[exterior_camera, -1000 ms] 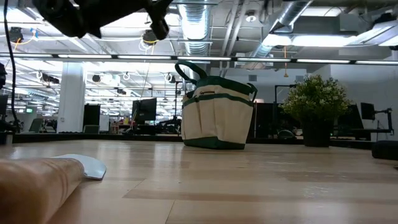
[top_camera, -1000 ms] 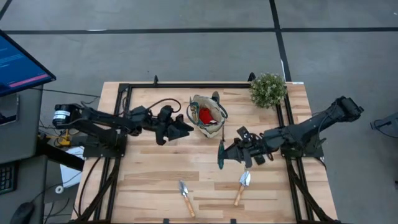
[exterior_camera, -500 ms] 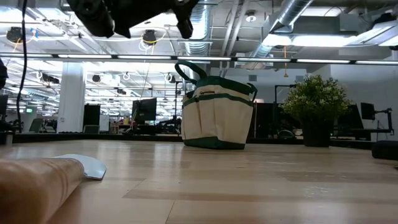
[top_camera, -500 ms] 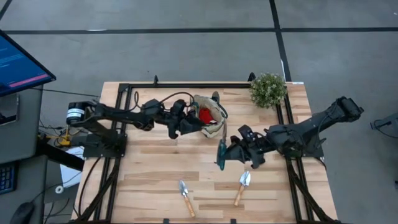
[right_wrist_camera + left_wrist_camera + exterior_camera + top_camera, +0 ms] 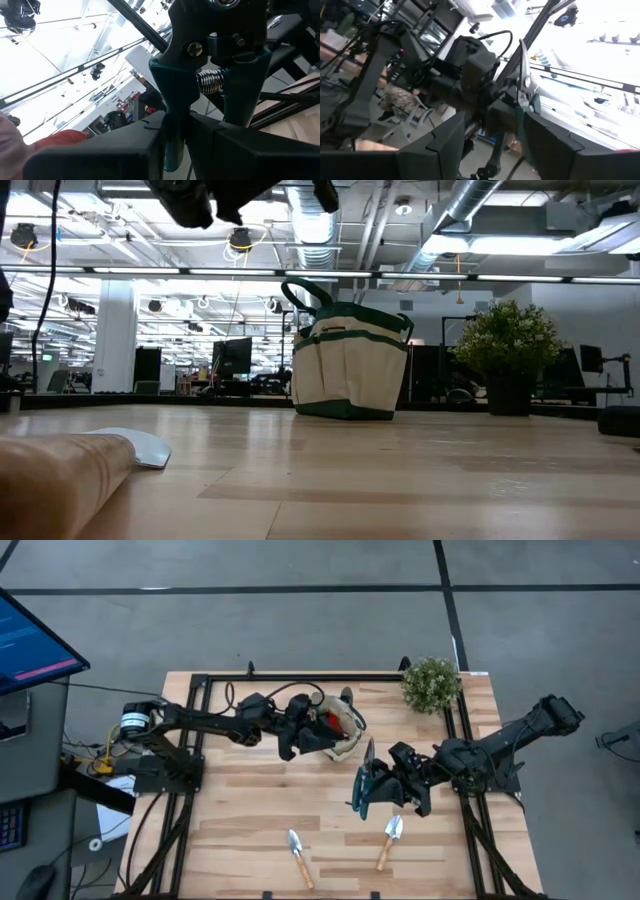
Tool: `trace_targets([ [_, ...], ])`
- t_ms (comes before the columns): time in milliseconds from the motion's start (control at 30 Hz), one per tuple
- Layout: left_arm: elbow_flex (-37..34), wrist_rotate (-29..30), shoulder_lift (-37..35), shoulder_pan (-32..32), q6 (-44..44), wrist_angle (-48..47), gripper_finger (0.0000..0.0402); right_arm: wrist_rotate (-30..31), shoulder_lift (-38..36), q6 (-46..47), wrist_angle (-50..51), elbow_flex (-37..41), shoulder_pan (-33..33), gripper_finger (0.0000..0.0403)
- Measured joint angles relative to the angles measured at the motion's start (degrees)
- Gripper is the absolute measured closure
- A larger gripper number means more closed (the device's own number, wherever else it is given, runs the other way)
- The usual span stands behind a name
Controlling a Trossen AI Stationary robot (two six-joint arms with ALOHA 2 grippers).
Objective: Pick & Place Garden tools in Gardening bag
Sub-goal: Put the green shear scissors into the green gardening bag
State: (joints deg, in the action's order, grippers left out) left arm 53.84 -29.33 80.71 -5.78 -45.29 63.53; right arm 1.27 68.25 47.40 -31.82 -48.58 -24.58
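Right gripper (image 5: pixel 372 788) clamps the pruning shears (image 5: pixel 364 785) (no readable writing); left gripper (image 5: pixel 322 738), jaws apart, over the gardening bag (image 5: pixel 345 745).

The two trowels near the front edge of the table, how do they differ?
The left trowel points its head away from the front edge and leans left; the right trowel leans right, beside the right gripper. Both have silver heads, pale wooden handles, and lie flat, untouched.

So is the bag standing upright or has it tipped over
Upright. In the low view the bag sits flat on the table with its loop handle up; from above, its open mouth shows the red glove inside.
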Motion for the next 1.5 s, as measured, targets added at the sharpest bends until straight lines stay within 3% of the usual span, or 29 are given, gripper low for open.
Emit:
trace_targets([
  [500, 14.19, -6.06, 7.2, 0.68, -0.03, -0.03, 0.0199, -1.5, 0.0, -0.9, -0.35, 0.0, -0.04, 0.0358],
  [967, 17.74, -5.97, 11.7, 0.68, -0.2, -0.15, 0.0199, -1.55, 0.06, -1.42, 0.36, 0.0, 0.55, 0.0357],
  [1200, 24.43, -10.62, 14.25, 0.92, -0.75, -0.09, 0.0199, -4.34, 0.44, 0.26, 1.44, -0.02, 3.23, 0.0357],
  [1500, 24.92, -14.27, 14.38, 1.11, -2.61, -0.12, 0.0207, -6.44, 0.46, 0.22, 1.47, -0.02, 4.11, 0.0357],
])
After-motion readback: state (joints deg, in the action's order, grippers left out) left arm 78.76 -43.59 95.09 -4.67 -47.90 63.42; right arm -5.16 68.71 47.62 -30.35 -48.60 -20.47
